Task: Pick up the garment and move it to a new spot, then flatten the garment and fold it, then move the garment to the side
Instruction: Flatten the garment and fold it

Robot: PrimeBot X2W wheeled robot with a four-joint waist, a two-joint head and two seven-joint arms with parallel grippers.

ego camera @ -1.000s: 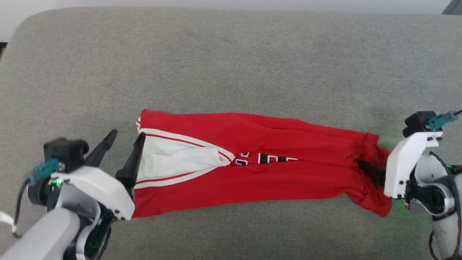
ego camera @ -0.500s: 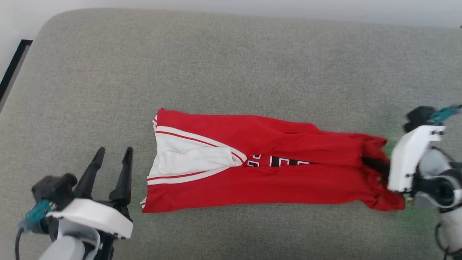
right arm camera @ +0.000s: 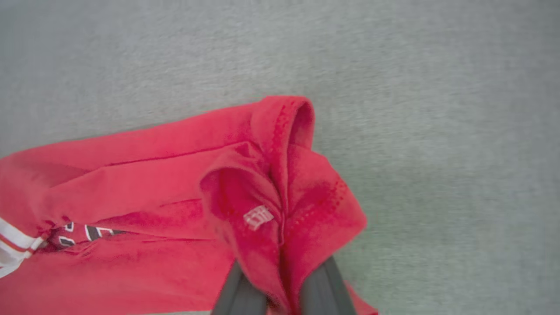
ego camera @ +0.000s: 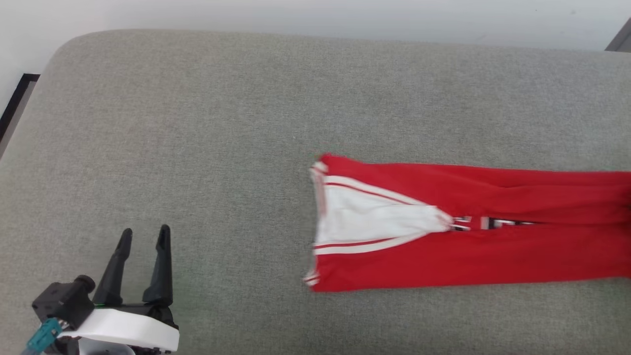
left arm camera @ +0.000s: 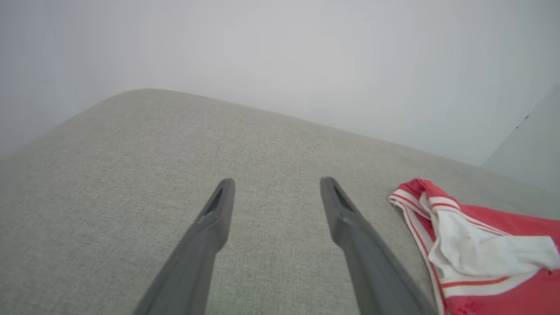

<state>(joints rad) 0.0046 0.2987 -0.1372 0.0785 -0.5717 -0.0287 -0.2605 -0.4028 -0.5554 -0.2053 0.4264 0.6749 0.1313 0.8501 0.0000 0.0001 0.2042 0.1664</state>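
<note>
The red garment (ego camera: 473, 231), folded into a long band with white sleeve ends and striped trim at its left end, lies at the right of the grey cushion (ego camera: 222, 123) and runs off the head view's right edge. My left gripper (ego camera: 144, 236) stands open at the lower left, well clear of the cloth. In the left wrist view the open left gripper (left arm camera: 275, 186) has nothing between its fingers, and the garment (left arm camera: 472, 245) lies to its right. In the right wrist view my right gripper (right arm camera: 282, 280) is shut on a bunched fold of the garment (right arm camera: 262, 183).
The cushion's rounded far edge meets a pale wall (ego camera: 315, 19). A dark strip (ego camera: 17, 106) lies beyond the cushion's left edge. Bare grey fabric spreads left of the garment.
The garment has slid right across the cushion, pulled by its right end. My left gripper has drawn back toward the lower left. The camera has also shifted.
</note>
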